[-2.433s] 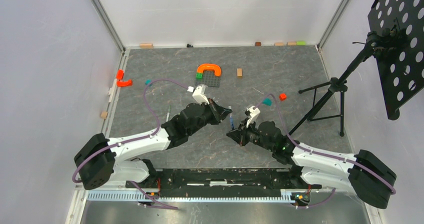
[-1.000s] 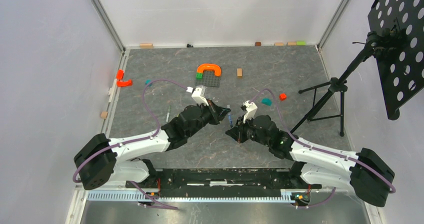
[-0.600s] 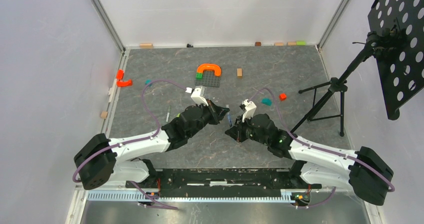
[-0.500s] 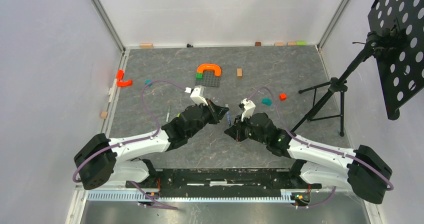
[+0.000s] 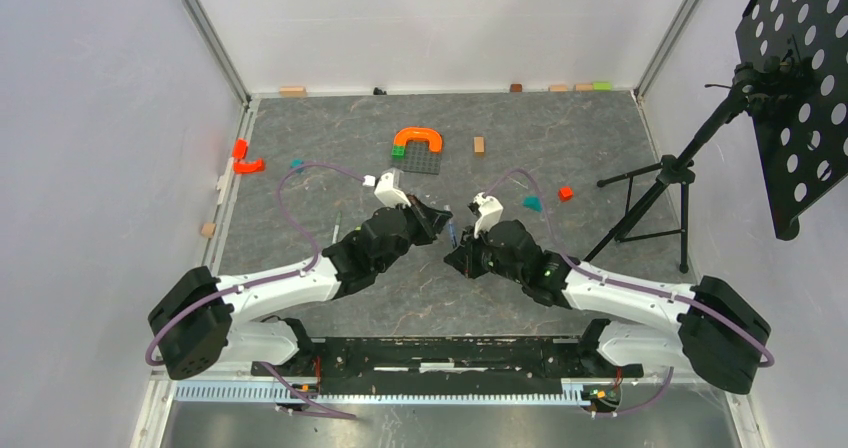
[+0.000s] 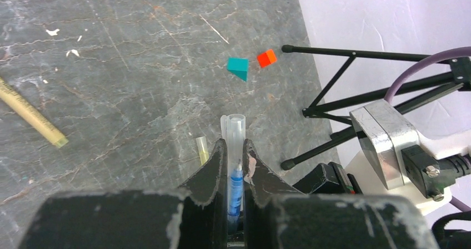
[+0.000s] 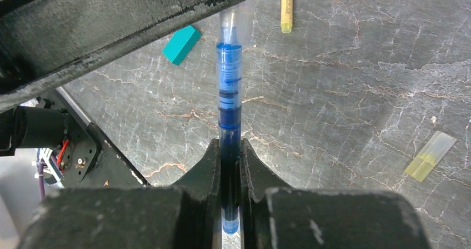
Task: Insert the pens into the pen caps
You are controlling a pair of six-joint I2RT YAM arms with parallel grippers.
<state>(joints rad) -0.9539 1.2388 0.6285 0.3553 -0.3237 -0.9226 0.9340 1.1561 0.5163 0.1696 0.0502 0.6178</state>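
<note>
Meeting above the worktop's (image 5: 560,148) centre, left fingers (image 6: 214,165) pinch a clear cap (image 6: 233,128); right fingers (image 7: 251,171) clamp the blue pen (image 7: 229,93), tip at 12 o'clock at the cap's mouth, lined up for pushing home

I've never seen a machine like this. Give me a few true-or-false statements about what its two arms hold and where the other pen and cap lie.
1. The right fingers are clamped on a blue pen. True.
2. The left fingers are spread wide with nothing between them. False: they are shut on a clear cap, and the pen's tip meets that cap.
3. The tan-yellow pen lies on the table, held by neither arm. True.
4. The yellow cap sits on the tan-yellow pen. False: it lies by itself on the table, apart from that pen.
</note>
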